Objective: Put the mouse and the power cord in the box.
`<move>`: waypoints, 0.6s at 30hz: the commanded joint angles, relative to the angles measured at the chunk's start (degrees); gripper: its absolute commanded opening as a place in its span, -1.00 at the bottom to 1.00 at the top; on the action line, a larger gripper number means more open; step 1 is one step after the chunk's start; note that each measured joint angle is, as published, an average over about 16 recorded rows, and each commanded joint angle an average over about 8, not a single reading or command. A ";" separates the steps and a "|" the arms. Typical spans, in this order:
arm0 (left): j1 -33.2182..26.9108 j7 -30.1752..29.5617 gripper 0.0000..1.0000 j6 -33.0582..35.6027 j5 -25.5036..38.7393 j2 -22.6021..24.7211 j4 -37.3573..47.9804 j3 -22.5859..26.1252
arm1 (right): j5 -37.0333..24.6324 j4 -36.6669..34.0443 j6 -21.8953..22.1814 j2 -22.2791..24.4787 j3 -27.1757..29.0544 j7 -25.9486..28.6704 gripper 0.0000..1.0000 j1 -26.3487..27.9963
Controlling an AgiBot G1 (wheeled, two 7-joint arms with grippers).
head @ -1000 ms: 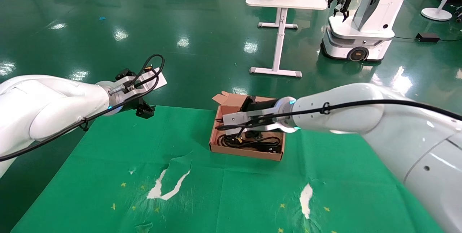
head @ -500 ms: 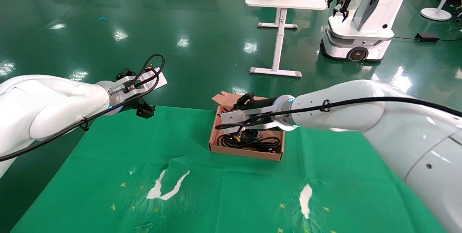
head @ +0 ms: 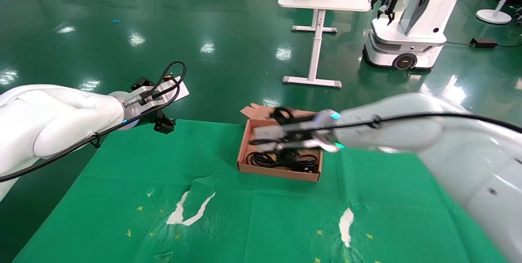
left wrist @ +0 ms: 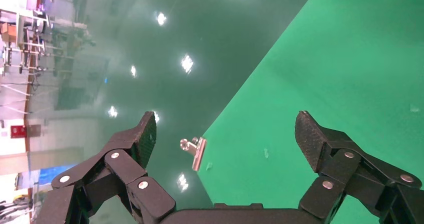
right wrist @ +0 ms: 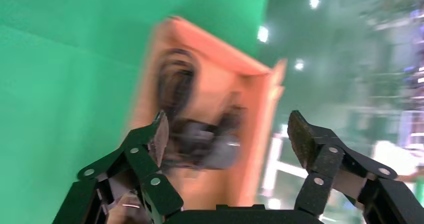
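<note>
Power cord (head: 285, 160), looped, in cardboard box (head: 277, 171)

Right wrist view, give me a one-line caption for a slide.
Right gripper, fingers open and empty, hovers over the box holding the coiled power cord.

Matt brown cardboard box (head: 249, 146), black rubbery power cord (head: 285, 160), creased green cloth (head: 253, 214), glossy green floor (head: 163, 22).

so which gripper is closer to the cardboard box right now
The right. The right gripper hangs open just over the far end of the box, with the power cord lying inside. The left gripper sits well off to the box's left, at the table's far edge.
</note>
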 commanded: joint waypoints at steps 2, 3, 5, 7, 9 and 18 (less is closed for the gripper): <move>0.00 0.00 1.00 0.00 0.00 0.00 0.00 0.00 | 1.90 1.64 -1.78 1.67 2.06 0.93 1.00 -1.50; 0.00 0.00 1.00 0.00 0.00 0.00 0.00 0.00 | 2.74 2.35 -2.56 2.41 2.97 1.34 1.00 -2.17; 0.00 0.00 1.00 0.00 0.00 0.00 0.00 0.00 | 4.40 3.78 -4.11 3.87 4.77 2.15 1.00 -3.48; 0.00 0.00 1.00 0.00 0.00 0.00 0.00 0.00 | 6.03 5.18 -5.64 5.31 6.55 2.95 1.00 -4.78; 0.00 0.00 1.00 0.00 0.00 0.00 0.00 0.00 | 7.66 6.57 -7.17 6.74 8.31 3.75 1.00 -6.07; 0.70 0.79 1.00 0.85 -1.46 -0.56 -0.60 -1.05 | 15.08 12.93 -14.11 13.27 16.36 7.38 1.00 -11.95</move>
